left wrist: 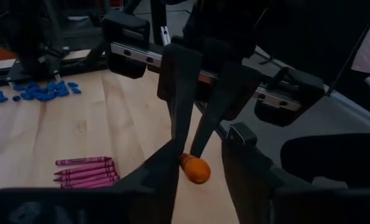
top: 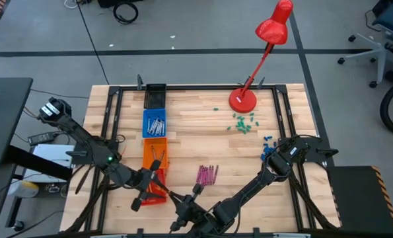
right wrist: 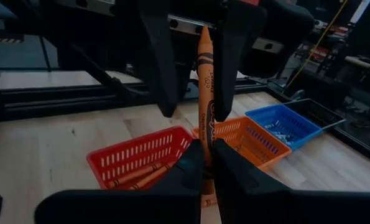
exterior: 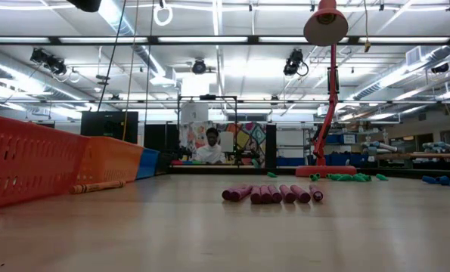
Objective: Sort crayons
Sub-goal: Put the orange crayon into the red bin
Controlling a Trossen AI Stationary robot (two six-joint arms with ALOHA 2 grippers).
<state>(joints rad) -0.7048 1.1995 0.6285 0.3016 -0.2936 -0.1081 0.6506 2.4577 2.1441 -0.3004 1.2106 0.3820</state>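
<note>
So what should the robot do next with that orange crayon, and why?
Probably close the left gripper on the orange crayon. The right gripper is shut on its blunt end, holding it roughly level. The left jaws stand open on either side of its tip end, gaps showing, so this looks like a handover waiting for the second grip.

overhead and table-level views share the magenta crayons [top: 207,174].

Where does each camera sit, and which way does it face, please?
High: above the table, looking down; both arms.
Low: at tabletop level, facing pink crayons and room; no arm.
Left wrist: faces right gripper holding orange crayon; own fingers.
Right wrist: faces left gripper, baskets; own fingers.
Shared: wrist views, that crayon.
</note>
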